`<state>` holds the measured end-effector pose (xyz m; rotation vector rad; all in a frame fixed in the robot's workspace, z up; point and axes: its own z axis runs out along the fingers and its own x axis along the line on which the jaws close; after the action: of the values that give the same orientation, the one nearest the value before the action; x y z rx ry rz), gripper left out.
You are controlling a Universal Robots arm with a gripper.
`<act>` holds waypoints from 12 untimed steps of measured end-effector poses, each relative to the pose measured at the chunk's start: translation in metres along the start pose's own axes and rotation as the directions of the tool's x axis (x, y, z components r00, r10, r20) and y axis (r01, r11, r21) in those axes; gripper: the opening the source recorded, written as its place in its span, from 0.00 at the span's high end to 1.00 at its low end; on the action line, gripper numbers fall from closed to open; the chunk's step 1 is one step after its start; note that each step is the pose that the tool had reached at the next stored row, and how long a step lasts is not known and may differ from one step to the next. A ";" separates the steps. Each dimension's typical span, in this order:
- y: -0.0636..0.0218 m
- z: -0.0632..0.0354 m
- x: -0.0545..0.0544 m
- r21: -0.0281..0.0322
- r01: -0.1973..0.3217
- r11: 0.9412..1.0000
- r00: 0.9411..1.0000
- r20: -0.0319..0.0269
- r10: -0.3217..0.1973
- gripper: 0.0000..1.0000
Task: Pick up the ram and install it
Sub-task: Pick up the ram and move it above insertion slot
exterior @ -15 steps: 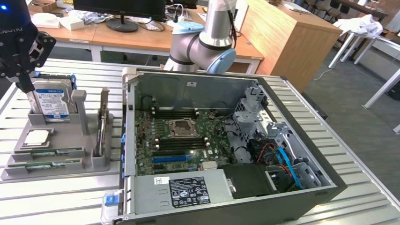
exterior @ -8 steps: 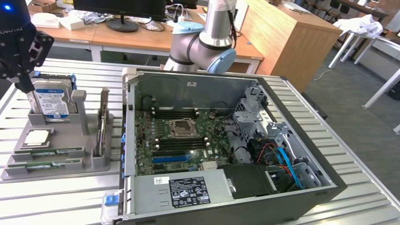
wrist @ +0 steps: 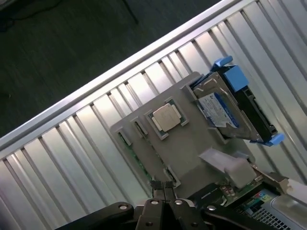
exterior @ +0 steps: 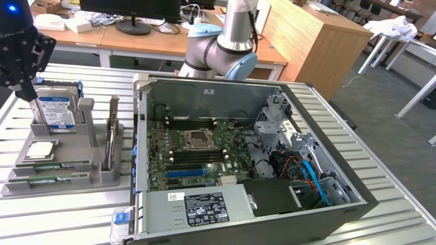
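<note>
In the exterior view the gripper hung clenched and empty over the far left corner of the tray, beside the hard drive. The ram stood on its long edge at the tray's near end, long axis left to right, past the processor, with the open case well to the right. In the wrist view the ram ran along the tray's edge close to the pressed-together fingertips, with nothing standing between.
</note>
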<state>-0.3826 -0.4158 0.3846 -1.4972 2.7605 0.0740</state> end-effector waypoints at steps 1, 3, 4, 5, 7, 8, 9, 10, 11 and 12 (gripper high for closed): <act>0.0000 0.0001 0.000 0.000 0.015 1.000 1.000 -0.001 -0.015 0.90; 0.0000 0.0002 0.000 -0.001 0.045 0.999 0.999 -0.002 -0.045 0.90; 0.0000 0.0004 0.000 -0.001 0.060 0.998 0.998 -0.002 -0.060 0.90; 0.0000 0.0004 0.000 -0.002 0.076 0.997 0.997 -0.003 -0.076 0.90; 0.0000 0.0005 0.000 -0.003 0.105 0.994 0.994 -0.004 -0.105 0.90; 0.0000 0.0006 0.000 -0.003 0.120 0.993 0.993 -0.005 -0.120 0.90; 0.0000 0.0007 0.000 -0.003 0.134 0.991 0.991 -0.005 -0.134 0.90; 0.0000 0.0008 0.000 -0.004 0.149 0.989 0.989 -0.006 -0.149 0.90; 0.0000 0.0008 0.000 -0.004 0.163 0.987 0.987 -0.006 -0.163 0.90; 0.0000 0.0009 0.000 -0.005 0.179 0.984 0.984 -0.007 -0.179 0.90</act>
<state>-0.3826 -0.4158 0.3836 -1.7417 2.6182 0.0737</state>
